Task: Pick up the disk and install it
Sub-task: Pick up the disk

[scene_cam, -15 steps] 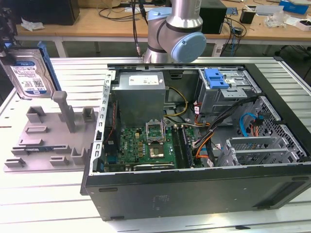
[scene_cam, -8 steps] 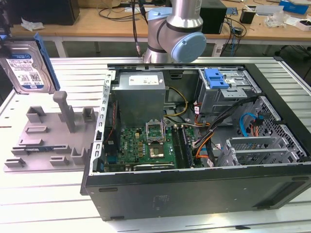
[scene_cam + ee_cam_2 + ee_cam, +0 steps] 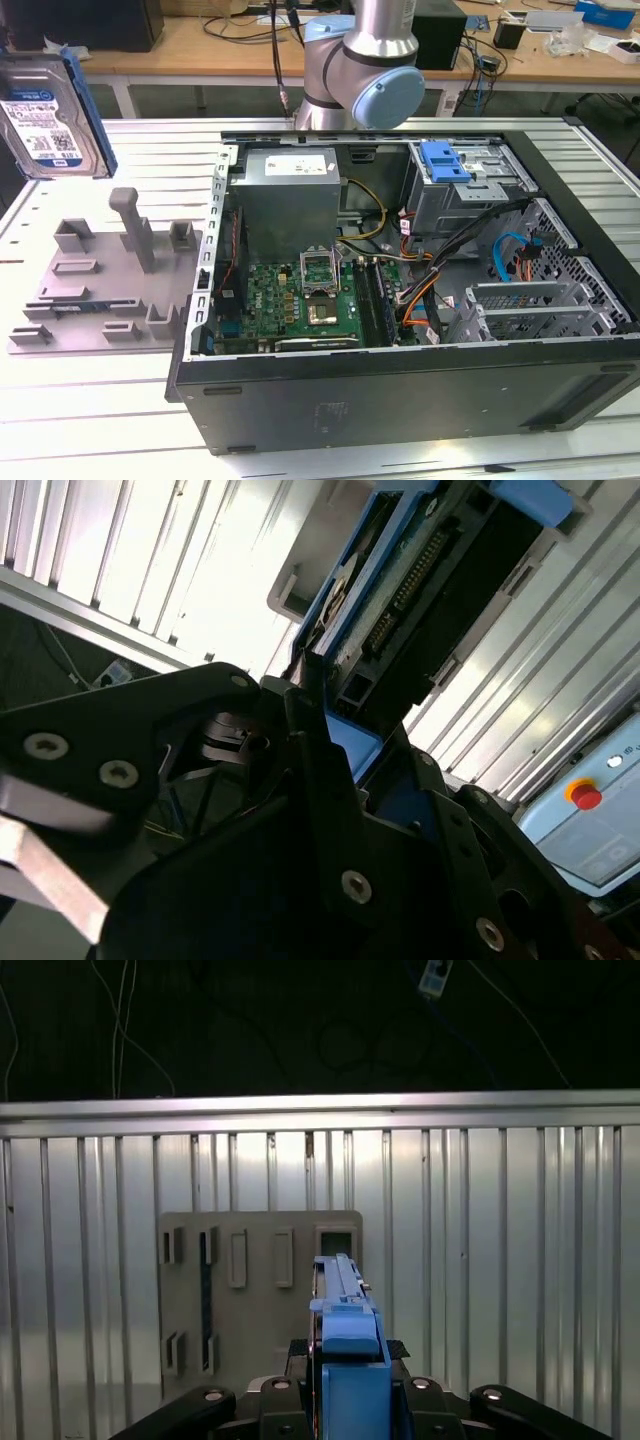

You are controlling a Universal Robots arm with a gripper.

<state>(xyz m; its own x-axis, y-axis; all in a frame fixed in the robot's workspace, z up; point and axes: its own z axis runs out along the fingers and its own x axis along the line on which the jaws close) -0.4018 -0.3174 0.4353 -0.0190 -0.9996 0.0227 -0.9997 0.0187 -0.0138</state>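
One big table (image 3: 90, 420) made of silver metal strips holds everything, with brown wooden desks (image 3: 200, 45) and wires far behind it. On the table sits an open black computer case (image 3: 400, 410) with green boards and coloured wires inside. At the exterior view's left lies a flat grey plastic plate (image 3: 100, 290) with little posts. The disk (image 3: 45, 110) hangs in the air above that plate, a flat silver box in a blue frame. Its white and blue label has black bar stripes; the words cannot be read. In the second wrist view the black gripper (image 3: 335, 775) is closed tight on the disk's blue edge.
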